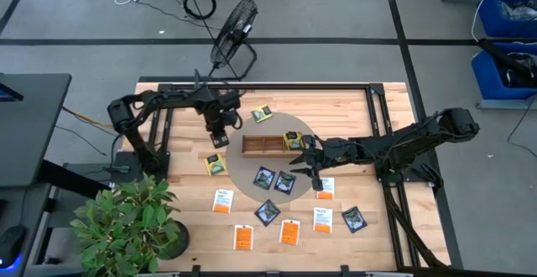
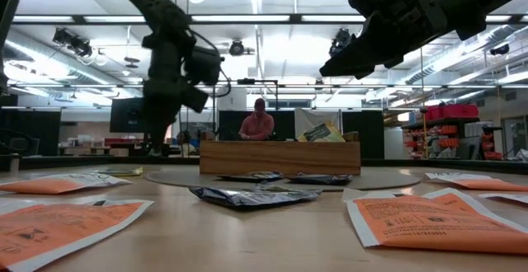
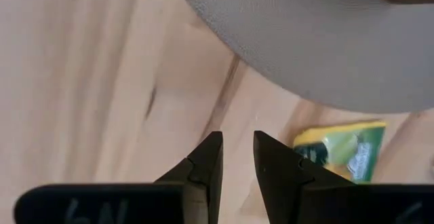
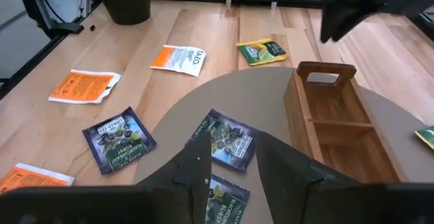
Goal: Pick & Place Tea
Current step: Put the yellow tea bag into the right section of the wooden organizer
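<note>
- Wooden tray (image 1: pixel 267 145) is sitting on the round grey mat (image 1: pixel 252 175) in the middle of the surface (image 1: pixel 199 236); one yellow-green packet (image 1: pixel 293 140) seems to be standing at the tray's right end, and the other compartments look bare.
- Most tea packets are lying loose: dark blue ones (image 1: pixel 284 181) on the mat, orange ones (image 1: pixel 289 232) along the near edge, white-and-orange ones (image 1: pixel 222 201) between, and yellow-green ones (image 1: pixel 216 165) to the left and behind the tray.
- Left gripper (image 3: pixel 237 157) is hovering over bare wood just off the mat's edge, beside the tray's left end; its fingers are standing a narrow gap apart with nothing between them, and the yellow-green packet (image 3: pixel 342 149) is lying just to one side of them.
- Right gripper (image 4: pixel 227 157) is hanging above the mat near the tray's right end, looking down on the dark blue packets (image 4: pixel 227 140); its fingers are parted and holding nothing.
- Judging by this, the task is at an early stage: a pick is being lined up, not yet made.
- Next move, as I read it, calls for lowering onto one flat packet, catching an edge cleanly, since these thin packets are likely to slide on the surface instead of lifting.
</note>
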